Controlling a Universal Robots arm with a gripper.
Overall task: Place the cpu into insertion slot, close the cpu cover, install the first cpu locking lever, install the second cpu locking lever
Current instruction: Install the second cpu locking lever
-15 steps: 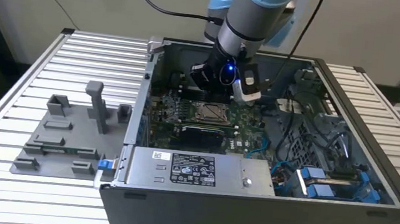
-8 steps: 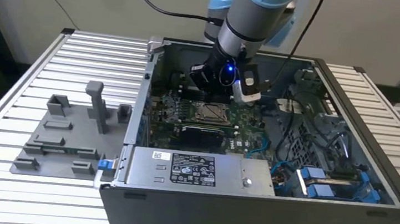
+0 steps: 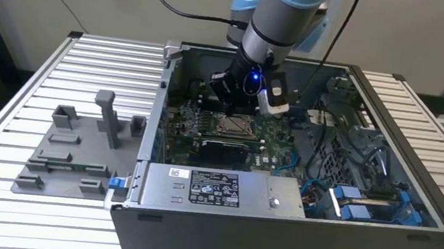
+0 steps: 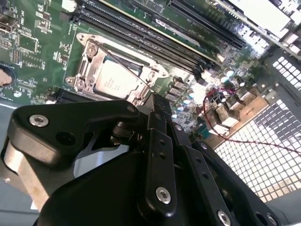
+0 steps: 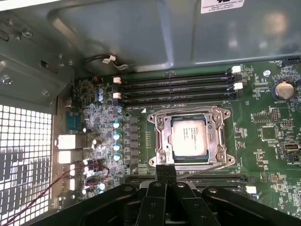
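Observation:
The cpu (image 5: 188, 136) lies flat in the socket on the green motherboard (image 5: 263, 122), its silver top showing through the window of the cpu cover (image 5: 219, 141), which lies down over it. In the second wrist view the cpu (image 4: 113, 80) and the cover (image 4: 87, 61) show the same way. A thin wire locking lever (image 5: 207, 170) runs along the socket's edge nearest my gripper (image 5: 165, 173), and it shows as a raised rod (image 4: 124, 68) crossing over the socket. My gripper (image 4: 159, 101) is shut, its tip right at that lever's end. In the exterior view the gripper (image 3: 235, 108) hangs just above the socket (image 3: 234, 126).
The motherboard sits inside an open computer case (image 3: 294, 231). Memory slots (image 5: 178, 87) run beside the socket, and red wires (image 5: 61, 186) lie by a perforated case wall (image 5: 23, 155). A power supply (image 3: 215, 189), blue cables (image 3: 362, 204) and a grey fixture (image 3: 70, 152) are nearby.

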